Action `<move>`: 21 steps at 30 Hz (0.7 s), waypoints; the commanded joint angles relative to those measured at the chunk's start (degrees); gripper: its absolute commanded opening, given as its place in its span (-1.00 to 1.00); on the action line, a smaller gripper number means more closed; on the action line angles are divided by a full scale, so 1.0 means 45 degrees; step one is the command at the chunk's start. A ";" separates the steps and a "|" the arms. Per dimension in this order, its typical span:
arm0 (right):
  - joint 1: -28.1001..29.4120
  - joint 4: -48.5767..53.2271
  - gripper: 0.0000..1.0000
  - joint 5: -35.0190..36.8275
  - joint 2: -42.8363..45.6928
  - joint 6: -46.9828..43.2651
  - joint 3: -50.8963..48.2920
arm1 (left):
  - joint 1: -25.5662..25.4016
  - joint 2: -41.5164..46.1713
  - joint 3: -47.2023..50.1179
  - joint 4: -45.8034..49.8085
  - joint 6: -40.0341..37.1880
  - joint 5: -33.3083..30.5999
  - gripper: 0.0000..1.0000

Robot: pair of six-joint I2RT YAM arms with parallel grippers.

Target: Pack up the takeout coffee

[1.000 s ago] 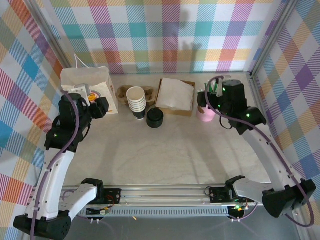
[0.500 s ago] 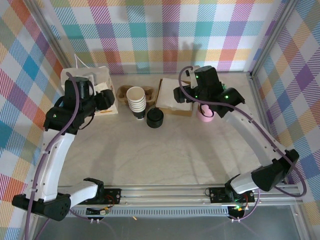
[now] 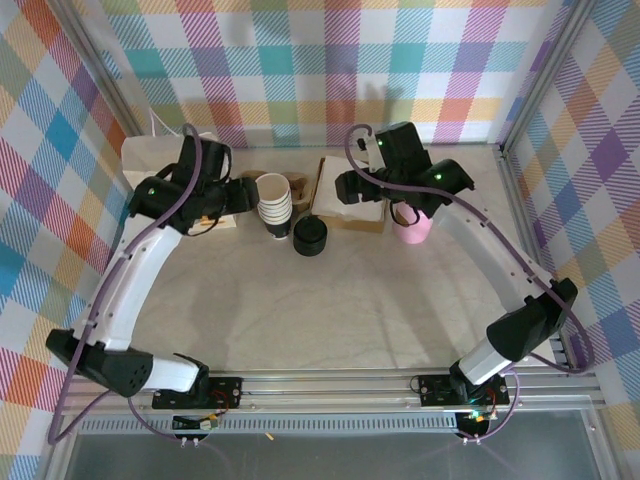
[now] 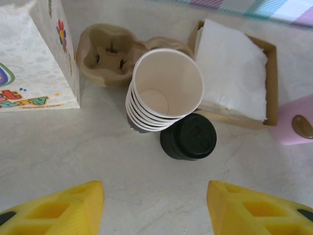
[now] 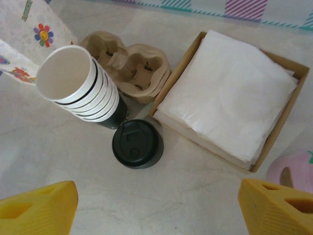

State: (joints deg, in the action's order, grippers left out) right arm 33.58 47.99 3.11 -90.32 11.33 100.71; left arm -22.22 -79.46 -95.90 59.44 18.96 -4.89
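1. Toward the back of the worktop point(image 3: 330, 300), a short stack of black cup lids stands. It is not in the bag.
2. At 11 o'clock from the lid stack, just beside it, is a stack of lidless paper cups point(image 3: 273, 203). I cannot tell whether the two touch.
3. Behind the stack lies a brown cup carrier point(image 4: 105, 56). A white paper bag point(image 4: 29, 63) stands at 9 o'clock from the carrier.
4. At 1 o'clock from the lid stack sits a cardboard box of white napkins point(image 3: 350, 192). A pink cup point(image 3: 412, 230) is just beside the box at 3 o'clock.
5. At 10 o'clock from the lid stack, the left claw point(image 3: 240, 197) hangs above the carrier. Its yellow fingers point(image 4: 49, 210) stand spread with nothing between them, and its wrist view has the lid stack ahead, well clear of them.
6. At 1 o'clock from the lid stack, the right claw point(image 3: 345, 187) hangs over the napkin box. Its fingers point(image 5: 36, 205) are spread wide and empty.
7. Neither claw touches the lid stack.
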 commanded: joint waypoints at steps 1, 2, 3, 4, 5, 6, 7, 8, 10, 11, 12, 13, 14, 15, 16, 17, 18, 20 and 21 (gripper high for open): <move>0.0058 0.0708 0.65 -0.1036 -0.0309 0.0214 0.0514 | -0.0121 -0.0925 -0.0913 0.0792 0.0696 0.0127 0.11; 0.0057 0.0788 0.62 -0.1118 -0.0419 0.0282 0.0597 | -0.0121 -0.1206 -0.1185 0.0938 0.0857 -0.0040 0.08; 0.0057 0.0895 0.59 -0.1229 -0.0523 0.0331 0.0719 | -0.0121 -0.1496 -0.1453 0.1028 0.1050 -0.0255 0.06; 0.0058 0.0969 0.57 -0.1345 -0.0626 0.0351 0.0833 | -0.0121 -0.1729 -0.1655 0.1007 0.1136 -0.0363 0.04; 0.0057 0.1021 0.55 -0.1422 -0.0731 0.0381 0.0925 | -0.0119 -0.1883 -0.1775 0.0891 0.1200 -0.0437 0.03; 0.0057 0.1057 0.52 -0.1451 -0.0813 0.0448 0.0977 | -0.0119 -0.2126 -0.1946 0.0797 0.1216 -0.0498 0.02; 0.0057 0.1100 0.51 -0.1474 -0.0883 0.0581 0.1015 | -0.0121 -0.2381 -0.2152 0.0804 0.1254 -0.0578 0.00; 0.0057 0.1116 0.50 -0.1501 -0.0940 0.0649 0.1045 | -0.0120 -0.2644 -0.2347 0.0851 0.1310 -0.0643 -0.02; 0.0057 0.1144 0.46 -0.1590 -0.1018 0.0733 0.1063 | -0.0101 -0.3266 -0.2816 0.1090 0.1419 -0.0826 -0.07; 0.0072 0.1133 0.44 -0.1638 -0.1056 0.0752 0.1068 | -0.0102 -0.3482 -0.2955 0.1153 0.1497 -0.0886 -0.09; 0.0057 0.1147 0.42 -0.1648 -0.1087 0.0748 0.1075 | -0.0086 -0.3701 -0.3058 0.1110 0.1561 -0.0906 -0.12; 0.0057 0.1140 0.41 -0.1644 -0.1112 0.0743 0.1073 | -0.0066 -0.3882 -0.3165 0.1043 0.1590 -0.0880 -0.13; 0.0064 0.1081 0.40 -0.1649 -0.1130 0.0692 0.1069 | -0.0046 -0.4038 -0.3241 0.0980 0.1602 -0.0868 -0.16; 0.0057 0.1035 0.39 -0.1697 -0.1156 0.0609 0.1078 | -0.0029 -0.4206 -0.3341 0.0933 0.1625 -0.0888 -0.17; 0.0057 0.0990 0.38 -0.1790 -0.1195 0.0552 0.1099 | -0.0005 -0.4419 -0.3489 0.0943 0.1643 -0.0898 -0.19; 0.0057 0.0970 0.36 -0.1853 -0.1222 0.0512 0.1139 | 0.0036 -0.4576 -0.3647 0.1012 0.1641 -0.0892 -0.20; 0.0055 0.0979 0.34 -0.1929 -0.1302 0.0476 0.1220 | 0.0073 -0.4777 -0.3822 0.1155 0.1646 -0.0902 -0.20; 0.0059 0.1038 0.32 -0.2072 -0.1406 0.0451 0.1373 | 0.0170 -0.5094 -0.4076 0.1404 0.1695 -0.0964 -0.21; 0.0062 0.1076 0.31 -0.2179 -0.1465 0.0447 0.1439 | 0.0236 -0.5217 -0.4139 0.1491 0.1722 -0.0921 -0.22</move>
State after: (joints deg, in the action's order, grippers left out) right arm 33.58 52.16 -4.45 -96.01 13.67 105.08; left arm -21.93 -102.02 -112.07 63.16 25.78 -8.25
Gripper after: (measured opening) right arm 0.659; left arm 0.392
